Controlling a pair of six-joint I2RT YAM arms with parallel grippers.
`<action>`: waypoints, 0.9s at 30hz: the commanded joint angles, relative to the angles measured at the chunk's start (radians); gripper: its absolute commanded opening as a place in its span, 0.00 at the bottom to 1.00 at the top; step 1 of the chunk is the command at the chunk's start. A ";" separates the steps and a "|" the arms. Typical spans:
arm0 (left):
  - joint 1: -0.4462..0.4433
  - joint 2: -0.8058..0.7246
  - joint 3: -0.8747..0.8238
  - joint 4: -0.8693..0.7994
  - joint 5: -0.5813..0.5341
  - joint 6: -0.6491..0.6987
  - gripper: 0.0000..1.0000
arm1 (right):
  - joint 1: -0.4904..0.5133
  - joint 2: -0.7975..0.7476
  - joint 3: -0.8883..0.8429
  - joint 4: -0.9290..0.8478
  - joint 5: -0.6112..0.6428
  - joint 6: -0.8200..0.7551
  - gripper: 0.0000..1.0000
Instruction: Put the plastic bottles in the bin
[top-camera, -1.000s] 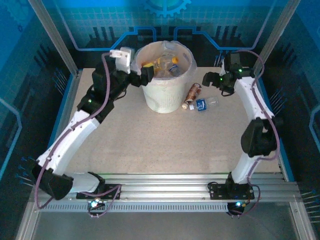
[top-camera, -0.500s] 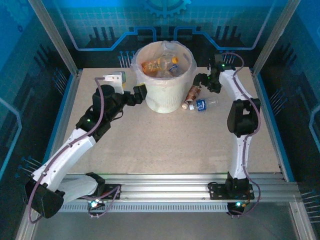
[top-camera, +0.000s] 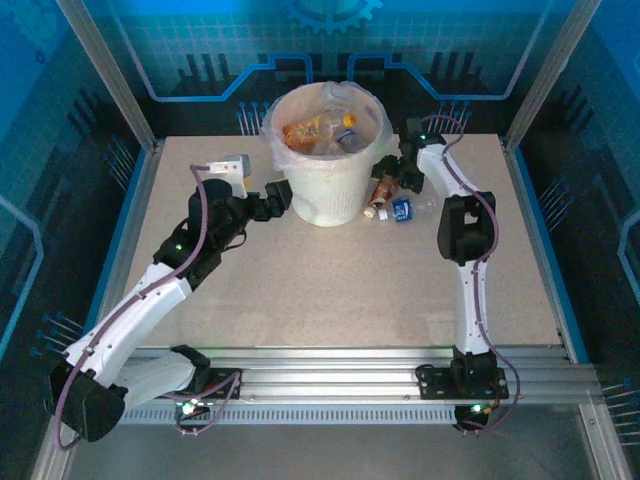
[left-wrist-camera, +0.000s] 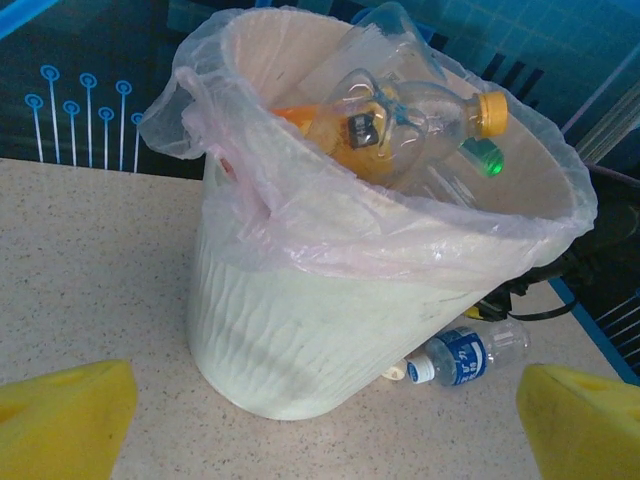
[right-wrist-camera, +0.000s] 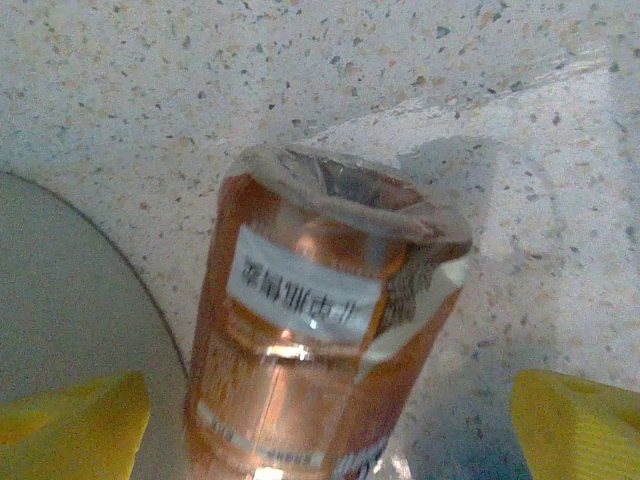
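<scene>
The bin (top-camera: 329, 190) is a white bucket lined with a thin bag, standing at the back middle of the table with several plastic bottles (top-camera: 322, 131) inside. An orange-capped bottle (left-wrist-camera: 400, 122) lies on top of the pile. On the table right of the bin lie a brown-labelled bottle (top-camera: 384, 188) and a blue-labelled one (top-camera: 408, 209). My right gripper (top-camera: 391, 178) is open and low over the brown bottle (right-wrist-camera: 310, 340); its yellow fingertips (right-wrist-camera: 575, 420) stand apart on either side without touching. My left gripper (top-camera: 278, 197) is open and empty, beside the bin's (left-wrist-camera: 320, 310) left wall.
The blue-labelled bottle (left-wrist-camera: 465, 355) lies just past the bin's base. The bin's foot (right-wrist-camera: 60, 300) is close to my right gripper's left finger. Aluminium posts and blue panels ring the table (top-camera: 330, 290), whose open near half lies between the arms.
My right arm has swung left and down from the back right corner onto the brown bottle. My left arm has come off the bin's rim and dropped beside its left wall.
</scene>
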 joint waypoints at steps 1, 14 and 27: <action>-0.004 -0.027 -0.024 -0.005 0.005 -0.021 0.99 | 0.012 0.044 0.040 -0.007 0.003 0.026 0.91; -0.004 -0.031 -0.049 0.013 0.021 -0.033 0.99 | 0.017 0.119 0.102 0.019 -0.039 0.073 0.63; -0.004 -0.040 -0.058 0.017 0.023 -0.034 0.99 | -0.016 -0.021 0.102 0.068 -0.035 0.075 0.47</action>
